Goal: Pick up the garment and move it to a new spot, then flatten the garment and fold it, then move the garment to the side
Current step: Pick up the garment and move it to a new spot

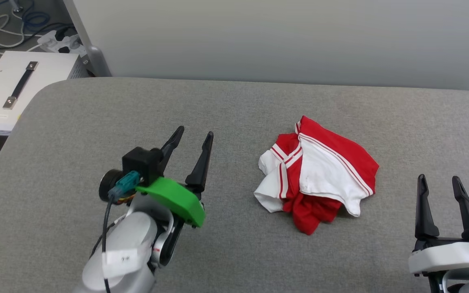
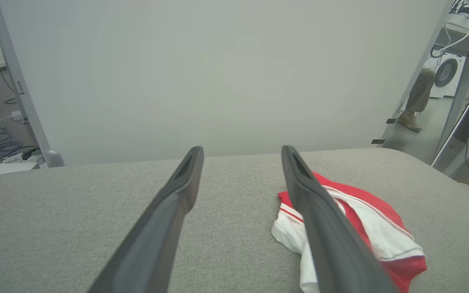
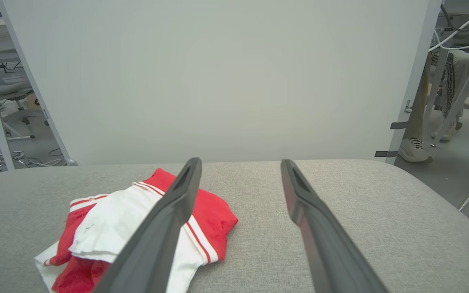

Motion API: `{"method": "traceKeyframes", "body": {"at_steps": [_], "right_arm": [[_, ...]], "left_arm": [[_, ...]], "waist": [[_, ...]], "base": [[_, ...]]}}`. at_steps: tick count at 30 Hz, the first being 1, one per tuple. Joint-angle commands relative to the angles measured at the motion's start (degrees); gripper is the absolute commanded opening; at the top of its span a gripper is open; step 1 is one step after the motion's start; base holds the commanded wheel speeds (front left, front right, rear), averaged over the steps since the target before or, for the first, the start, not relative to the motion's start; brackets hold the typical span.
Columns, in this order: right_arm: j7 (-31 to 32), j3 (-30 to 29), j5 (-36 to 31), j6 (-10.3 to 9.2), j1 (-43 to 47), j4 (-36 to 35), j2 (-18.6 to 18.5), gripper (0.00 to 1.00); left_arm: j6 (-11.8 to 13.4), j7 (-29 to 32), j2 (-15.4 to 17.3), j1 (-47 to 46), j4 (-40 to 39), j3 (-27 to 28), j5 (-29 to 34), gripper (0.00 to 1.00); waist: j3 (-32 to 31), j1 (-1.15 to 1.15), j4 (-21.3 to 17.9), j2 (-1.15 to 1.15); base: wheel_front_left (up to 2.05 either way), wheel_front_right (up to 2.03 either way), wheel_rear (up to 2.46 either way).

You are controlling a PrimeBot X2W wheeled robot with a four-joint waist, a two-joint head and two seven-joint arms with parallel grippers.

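Crumpled red-and-white jersey T-shirt [image 1: 320,175] heaped right of centre on grey fabric tabletop [image 1: 234,106]. Left gripper [image 1: 195,131] lower left, fingers apart, angled up-right. Right gripper [image 1: 438,178] lower right, fingers apart, upright.

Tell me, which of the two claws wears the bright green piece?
The left gripper, at the lower left of the head view: a green cover sits at its wrist. The right gripper has a white base instead.

No legible text or numbers (the white tag [image 1: 122,257] on the left arm [image 1: 136,230] too blurred)
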Motion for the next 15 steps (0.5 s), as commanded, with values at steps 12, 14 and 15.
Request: {"method": "traceKeyframes", "body": {"at_steps": [12, 14, 15], "right_arm": [[-0.27, 1.54, 0.31, -0.08, 1.98, 0.42, -0.1, 1.0], [-0.27, 1.72, 0.39, -0.08, 2.08, 0.56, -0.1, 1.0], [-0.27, 1.79, 0.41, -0.08, 2.09, 0.58, -0.1, 1.0]], "left_arm": [[-3.82, -0.33, -7.04, 22.46, -15.34, 19.74, 14.85, 1.0], [-4.7, -0.33, -8.24, 23.37, -15.46, 21.41, 15.91, 1.0], [-5.2, -0.33, -8.75, 23.66, -15.51, 22.12, 16.48, 1.0]], "waist": [[-1.64, 0.0, 0.64, 0.0], [-1.72, 0.0, 0.51, 0.0], [-1.67, 0.0, 0.47, 0.0]], "base": [[0.0, 0.0, 0.0], [0.0, 0.0, 0.0], [0.0, 0.0, 0.0]]}}
